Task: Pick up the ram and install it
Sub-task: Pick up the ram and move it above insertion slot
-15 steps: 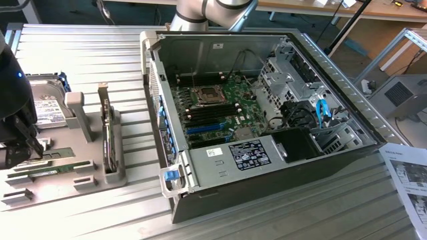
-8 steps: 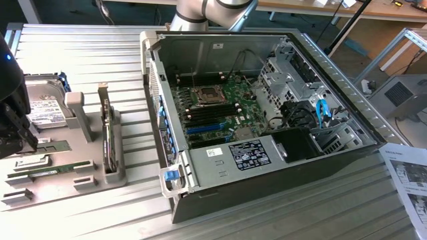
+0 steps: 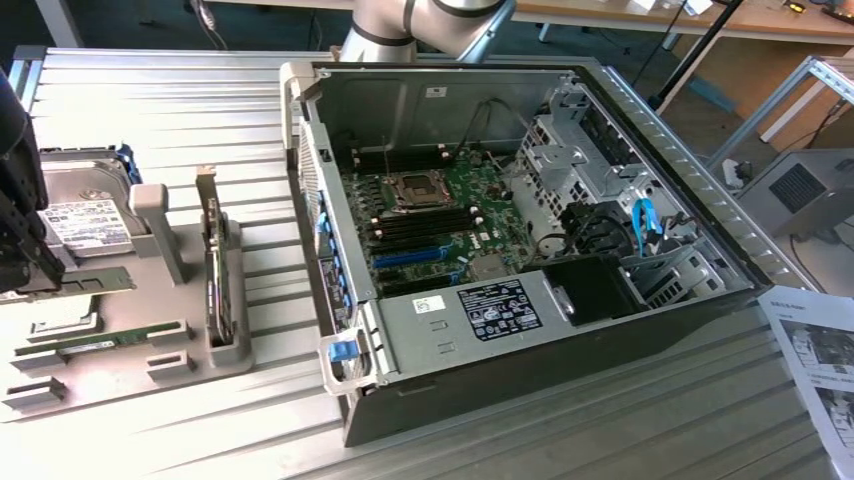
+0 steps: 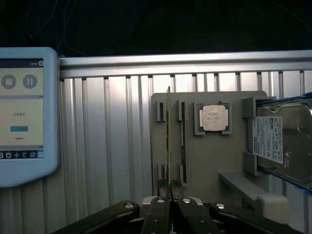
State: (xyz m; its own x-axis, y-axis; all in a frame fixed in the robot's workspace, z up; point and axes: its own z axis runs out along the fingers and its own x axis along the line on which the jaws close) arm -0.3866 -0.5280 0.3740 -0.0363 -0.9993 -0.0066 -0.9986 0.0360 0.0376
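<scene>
The gripper (image 4: 169,186) is closed on the faces of the ram (image 4: 168,136) and holds it edge-on above the grey fixture tray (image 4: 209,161). The ram's long axis runs parallel to the second memory stick (image 4: 183,141), which is seated just beside it. The ram is a thin, narrow green board, and the open computer case (image 3: 441,95) lies well apart toward the exterior view's right.

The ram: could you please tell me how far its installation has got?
Pick-up looks done: the hand is closed on the ram over the parts tray. Left to do: seating it, since the memory slots in the open computer case look empty.
</scene>
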